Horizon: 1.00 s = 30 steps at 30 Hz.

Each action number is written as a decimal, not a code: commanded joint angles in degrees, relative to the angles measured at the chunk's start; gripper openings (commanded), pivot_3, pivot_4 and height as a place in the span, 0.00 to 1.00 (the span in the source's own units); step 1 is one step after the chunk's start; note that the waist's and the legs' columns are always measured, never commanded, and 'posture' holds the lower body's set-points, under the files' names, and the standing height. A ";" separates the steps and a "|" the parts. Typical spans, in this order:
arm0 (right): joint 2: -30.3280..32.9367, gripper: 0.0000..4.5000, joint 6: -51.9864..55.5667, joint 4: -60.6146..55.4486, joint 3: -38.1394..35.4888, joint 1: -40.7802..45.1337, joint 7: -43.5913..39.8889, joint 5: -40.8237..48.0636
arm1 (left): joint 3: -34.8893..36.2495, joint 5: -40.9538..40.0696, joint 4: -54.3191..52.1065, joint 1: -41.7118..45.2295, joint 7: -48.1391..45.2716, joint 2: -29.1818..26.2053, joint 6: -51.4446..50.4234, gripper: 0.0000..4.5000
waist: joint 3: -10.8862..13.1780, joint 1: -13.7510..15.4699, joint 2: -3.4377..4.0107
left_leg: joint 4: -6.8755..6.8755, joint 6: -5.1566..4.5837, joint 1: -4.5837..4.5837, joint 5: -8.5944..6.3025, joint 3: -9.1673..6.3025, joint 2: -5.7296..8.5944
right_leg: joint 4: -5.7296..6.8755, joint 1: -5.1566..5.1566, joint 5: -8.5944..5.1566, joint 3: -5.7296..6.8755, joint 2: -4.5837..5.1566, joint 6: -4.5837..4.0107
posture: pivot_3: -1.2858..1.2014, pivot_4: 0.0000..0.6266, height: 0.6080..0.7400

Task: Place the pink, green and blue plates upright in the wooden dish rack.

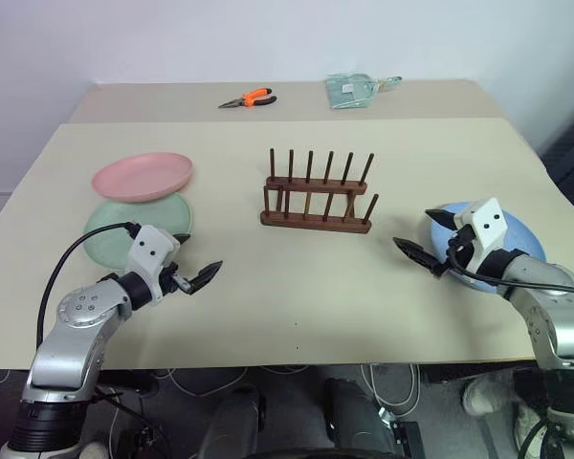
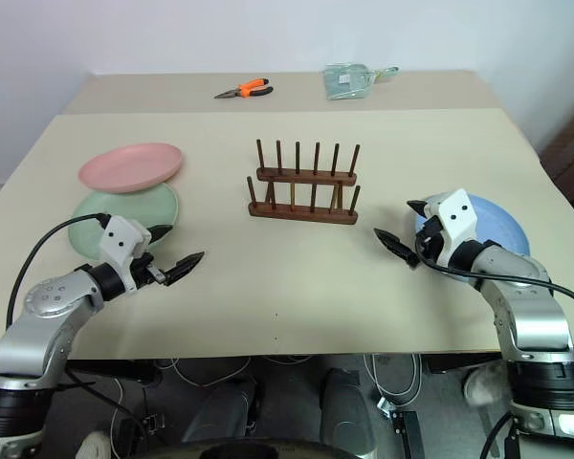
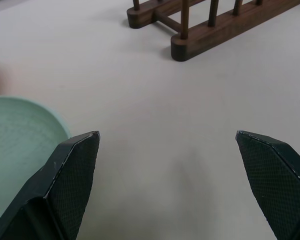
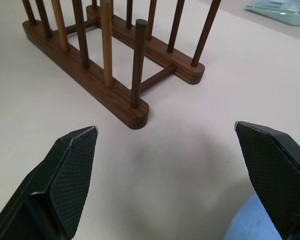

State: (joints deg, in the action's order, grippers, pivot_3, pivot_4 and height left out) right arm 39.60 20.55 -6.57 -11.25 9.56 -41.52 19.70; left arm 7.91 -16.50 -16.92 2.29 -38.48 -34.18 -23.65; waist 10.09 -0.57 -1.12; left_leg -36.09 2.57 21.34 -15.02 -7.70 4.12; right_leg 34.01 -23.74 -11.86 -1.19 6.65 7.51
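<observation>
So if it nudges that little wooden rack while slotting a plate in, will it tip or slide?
The rack looks small and narrow, standing loose on the smooth table, so a sideways push would probably slide it. Its two flat base rails sit low, so tipping seems less likely. The thin pegs look stiff but might snap under a hard knock.

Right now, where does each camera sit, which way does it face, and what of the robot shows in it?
Left and right eye views: head stereo pair, facing forward and down over the table; both arms show.
Left wrist view: looks past the open left gripper toward the green plate and the wooden dish rack.
Right wrist view: looks past the open right gripper at the rack and the blue plate.
Shared: all views show the rack.
</observation>
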 commanded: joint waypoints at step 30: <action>-7.72 1.00 2.23 -23.75 -2.38 -15.67 15.34 -3.92 | -18.64 18.29 84.04 55.31 -16.21 19.98 33.57 0.51 | 0.00 1.18 -0.09 | -0.11 -0.06 -0.01 -0.03 0.00 0.12 | 0.01 0.08 0.00 0.11 0.03 0.45 | 0.52 0.24 1.00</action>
State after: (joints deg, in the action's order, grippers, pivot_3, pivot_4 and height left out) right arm 31.53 22.96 -27.05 -11.55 -6.11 -26.54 15.35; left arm -11.17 0.76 65.97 57.15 -54.72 -14.17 9.26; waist 10.09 0.61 -1.21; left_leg -36.22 2.51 21.31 -15.05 -7.70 4.24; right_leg 34.02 -23.63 -11.86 -1.09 6.68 7.96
